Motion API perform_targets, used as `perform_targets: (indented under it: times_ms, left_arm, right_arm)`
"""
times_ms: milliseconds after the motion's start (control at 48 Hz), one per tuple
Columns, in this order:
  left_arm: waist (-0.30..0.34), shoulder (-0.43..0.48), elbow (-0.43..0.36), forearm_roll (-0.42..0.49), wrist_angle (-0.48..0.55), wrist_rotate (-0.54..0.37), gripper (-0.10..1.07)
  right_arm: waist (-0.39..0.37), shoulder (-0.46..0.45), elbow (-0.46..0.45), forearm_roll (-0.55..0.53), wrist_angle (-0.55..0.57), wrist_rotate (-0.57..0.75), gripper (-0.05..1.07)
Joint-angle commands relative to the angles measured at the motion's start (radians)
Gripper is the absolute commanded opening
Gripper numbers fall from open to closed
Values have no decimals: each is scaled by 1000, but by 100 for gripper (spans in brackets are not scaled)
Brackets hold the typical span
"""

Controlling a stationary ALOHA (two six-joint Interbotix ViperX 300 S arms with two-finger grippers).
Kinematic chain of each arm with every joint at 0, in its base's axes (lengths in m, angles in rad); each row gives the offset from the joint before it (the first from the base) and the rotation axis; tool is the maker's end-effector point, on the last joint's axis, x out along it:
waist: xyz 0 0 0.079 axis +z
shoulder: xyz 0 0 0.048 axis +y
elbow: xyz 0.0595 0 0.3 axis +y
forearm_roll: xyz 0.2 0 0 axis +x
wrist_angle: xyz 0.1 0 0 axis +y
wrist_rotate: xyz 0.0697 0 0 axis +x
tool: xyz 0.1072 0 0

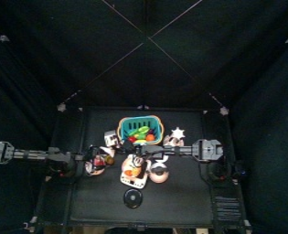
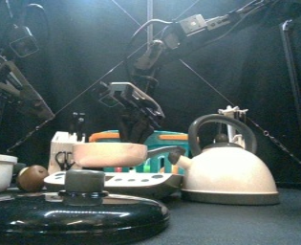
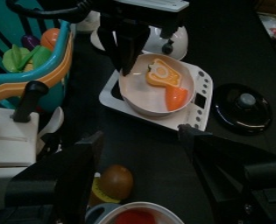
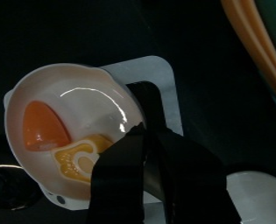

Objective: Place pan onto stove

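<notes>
Held above stove (image 3: pixel 196 103): pan (image 3: pixel 158 85) | right fingers (image 3: pixel 126 45) hide rim

- Your right gripper (image 4: pixel 146 188) blocks part of the pan (image 4: pixel 70 122) rim; jaw state unreadable.
- Stove (image 4: pixel 152 74) mostly hidden under the pan.
- Lid (image 2: pixel 82 212) cut off at the left edge in front view.
</notes>
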Motion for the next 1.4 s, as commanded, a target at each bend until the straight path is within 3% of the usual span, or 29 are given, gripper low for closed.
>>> perform_targets:
  times_ms: [0, 646, 1021, 1375]
  left_arm:
    - [0, 3, -12, -6, -3, 2, 100]
    - [0, 3, -8, -9, 5, 2, 100]
    - [-2, 3, -9, -17, 5, 2, 100]
    - [-6, 3, -11, -26, 5, 0, 100]
  right_arm:
    - [-3, -26, -20, -2, 0, -2, 48]
    - [2, -25, -21, 6, 2, 14, 55]
    - [2, -25, -18, -6, 5, 11, 77]
    - [8, -25, -25, -48, 5, 15, 78]
